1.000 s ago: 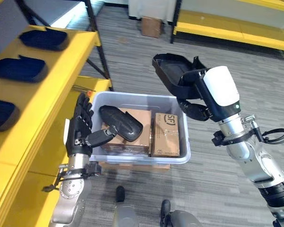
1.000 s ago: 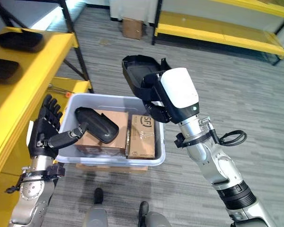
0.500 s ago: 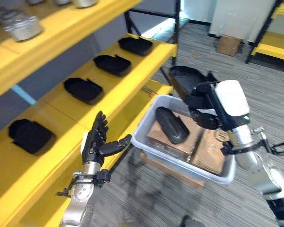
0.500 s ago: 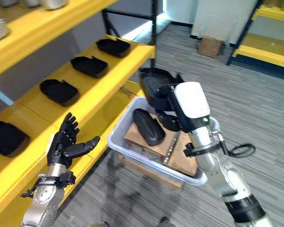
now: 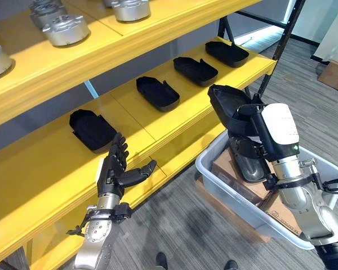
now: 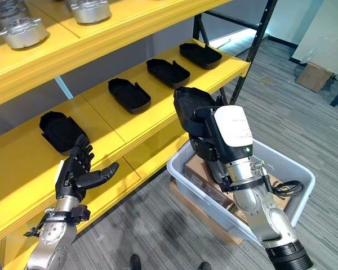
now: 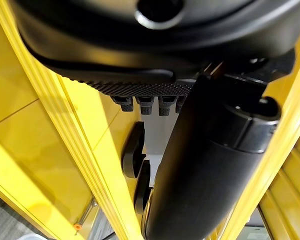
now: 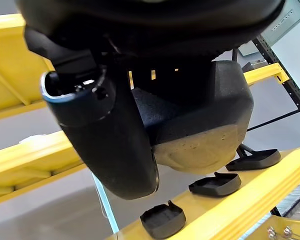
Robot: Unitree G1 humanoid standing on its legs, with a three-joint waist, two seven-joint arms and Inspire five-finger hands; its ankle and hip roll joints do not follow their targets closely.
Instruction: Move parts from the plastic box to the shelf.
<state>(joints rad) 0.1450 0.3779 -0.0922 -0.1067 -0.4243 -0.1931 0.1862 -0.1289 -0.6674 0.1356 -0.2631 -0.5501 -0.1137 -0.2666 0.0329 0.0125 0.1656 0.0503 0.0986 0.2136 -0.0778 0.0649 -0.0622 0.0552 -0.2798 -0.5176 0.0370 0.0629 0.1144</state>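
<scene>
My right hand (image 5: 268, 133) is shut on a black shell-shaped part (image 5: 226, 103), held up between the grey plastic box (image 5: 222, 188) and the yellow shelf (image 5: 174, 121). In the right wrist view the thumb (image 8: 106, 137) and fingers curl round that part (image 8: 202, 122). Another black part (image 5: 249, 166) lies in the box on cardboard boxes (image 5: 228, 169). My left hand (image 5: 115, 170) is open with straight fingers, raised just in front of the shelf's edge, holding nothing. Several black parts (image 5: 156, 93) lie in a row along the middle shelf board.
Grey metal parts (image 5: 65, 31) stand on the upper shelf board (image 5: 101, 42). A black shelf post (image 5: 280, 42) rises at the shelf's far end. There is bare yellow board (image 5: 129, 121) between the shelved parts. The box rests on a brown carton (image 5: 236, 216) on the grey floor.
The camera has swung left toward the shelf, so the shelf now fills the picture and the box sits at the lower right. My right hand still holds the black part; the left stays open.
</scene>
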